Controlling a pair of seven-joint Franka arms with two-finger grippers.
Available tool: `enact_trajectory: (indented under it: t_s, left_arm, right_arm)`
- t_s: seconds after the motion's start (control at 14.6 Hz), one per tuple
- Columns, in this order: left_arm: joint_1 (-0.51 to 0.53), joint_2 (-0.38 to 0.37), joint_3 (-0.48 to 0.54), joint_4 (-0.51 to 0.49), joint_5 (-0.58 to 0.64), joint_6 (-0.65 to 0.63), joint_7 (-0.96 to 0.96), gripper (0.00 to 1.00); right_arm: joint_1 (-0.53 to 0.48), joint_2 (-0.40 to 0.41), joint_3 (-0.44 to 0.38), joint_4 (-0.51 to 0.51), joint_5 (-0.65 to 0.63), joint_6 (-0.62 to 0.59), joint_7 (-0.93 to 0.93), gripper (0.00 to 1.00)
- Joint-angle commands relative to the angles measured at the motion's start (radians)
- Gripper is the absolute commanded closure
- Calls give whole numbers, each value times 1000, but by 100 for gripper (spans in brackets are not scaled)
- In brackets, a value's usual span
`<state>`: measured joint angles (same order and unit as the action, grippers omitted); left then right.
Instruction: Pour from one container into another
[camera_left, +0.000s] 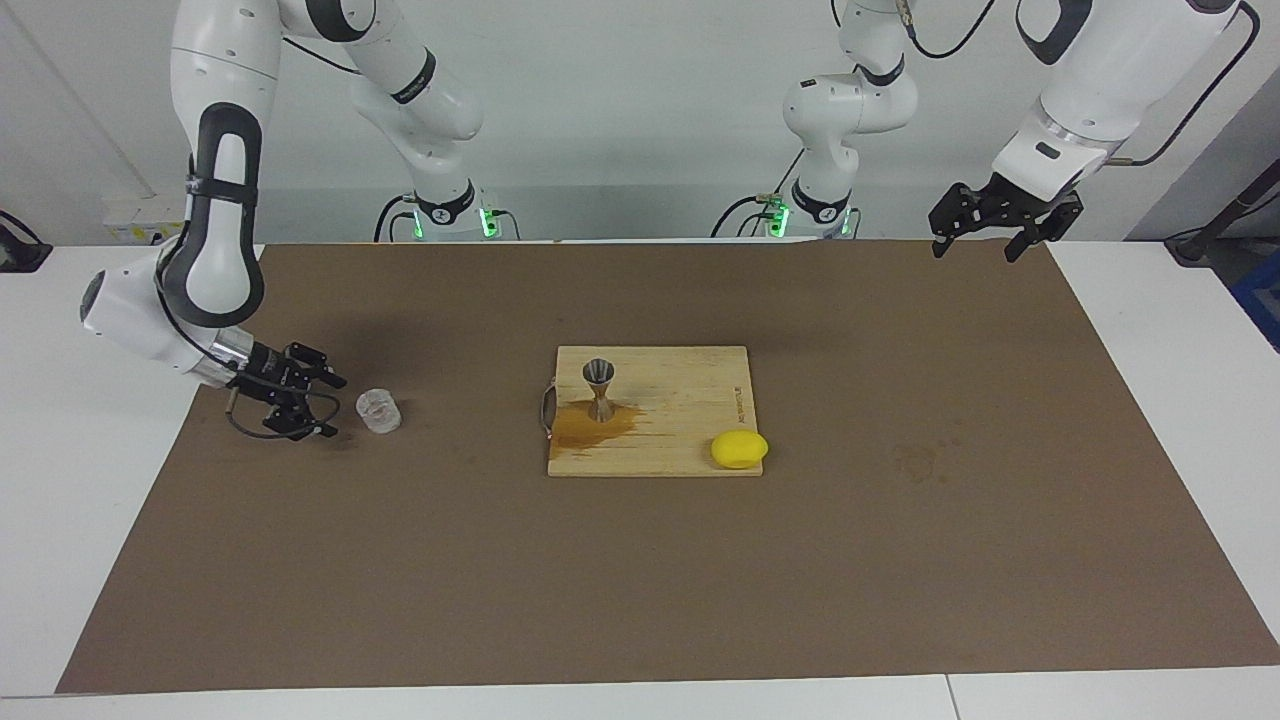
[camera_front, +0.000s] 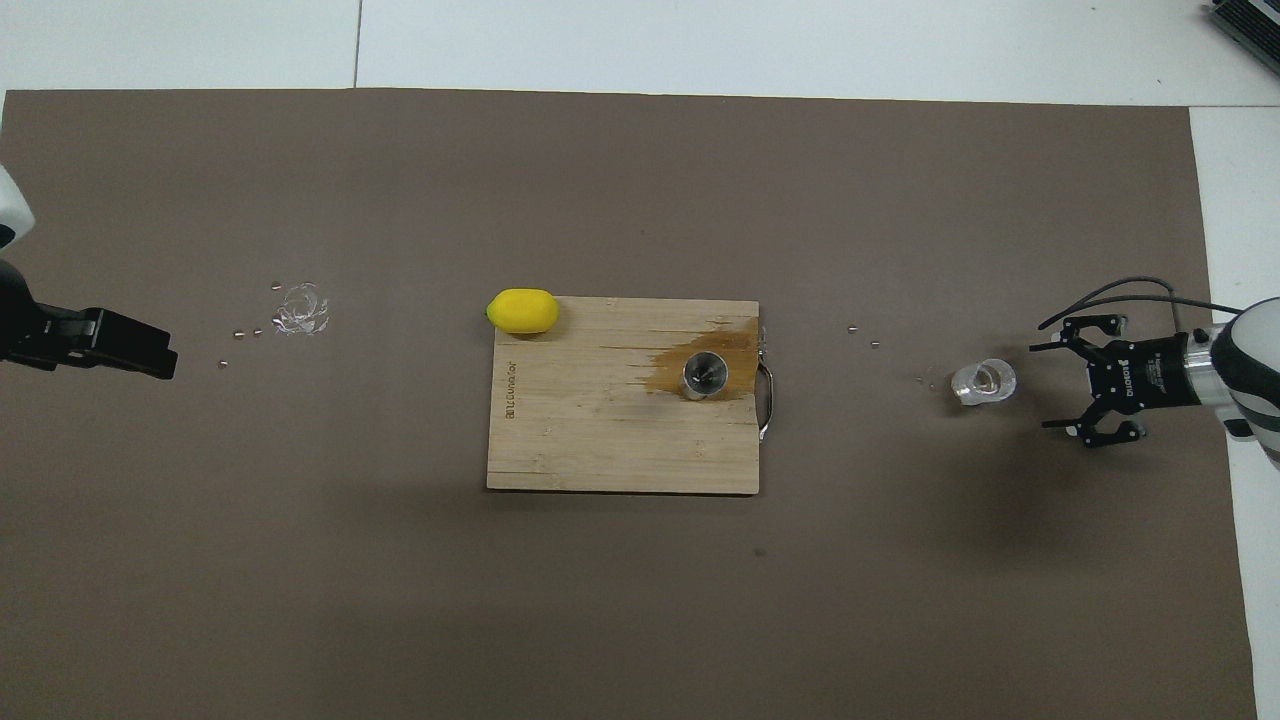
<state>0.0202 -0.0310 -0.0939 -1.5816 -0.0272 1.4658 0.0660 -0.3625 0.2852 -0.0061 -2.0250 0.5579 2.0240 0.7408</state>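
Observation:
The small clear glass cup (camera_left: 379, 411) (camera_front: 983, 382) stands upright on the brown mat, toward the right arm's end of the table. My right gripper (camera_left: 336, 407) (camera_front: 1047, 386) is low beside it, open, its fingertips a short gap away and nothing between them. The silver hourglass jigger (camera_left: 599, 388) (camera_front: 706, 373) stands on the wooden cutting board (camera_left: 690, 400) (camera_front: 600, 430), in a brown puddle (camera_left: 585, 425). My left gripper (camera_left: 975, 250) (camera_front: 160, 352) hangs open and raised over the mat's edge at the left arm's end and waits.
A yellow lemon (camera_left: 739, 449) (camera_front: 522, 310) rests at the board's corner farthest from the robots. Wet marks and droplets (camera_front: 300, 308) spot the mat toward the left arm's end. A metal handle (camera_front: 767, 400) sticks out of the board's side that faces the cup.

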Motion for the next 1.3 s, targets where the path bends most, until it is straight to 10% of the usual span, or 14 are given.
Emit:
enact_trajectory:
  t_s: [0.0,1.23]
  left_arm:
    - [6,-12,-7,-8,15,-5,1,0]
    - [6,-10,-7,-8,15,-5,1,0]
  right_arm:
    - [7,-89,17,-11,-126,-1,-23,0]
    - [392,-343,44,105,-555,-189,-443,0]
